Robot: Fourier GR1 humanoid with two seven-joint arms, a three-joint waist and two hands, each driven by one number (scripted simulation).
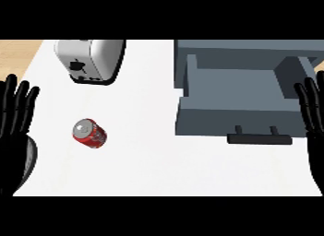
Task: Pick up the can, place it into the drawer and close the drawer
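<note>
Head view shows the left hand (9,124) at the left edge of the counter (157,170), fingers straight and up, holding nothing. It is resting. The right hand (320,120) rests the same way at the right edge, flat and wide too.

Near the left hand, a bit toward the middle of the counter, stands the red can (89,133). It is standing upright, with its silver top facing up. No hand touches it.

Toward the back right stands the grey drawer (236,99). It is pulled out and has nothing in it that I can see. A toaster (91,60) sits at the back left.

So nothing is done yet, I think. The can must be picked up, put in the drawer, and then the drawer pushed shut.
</note>
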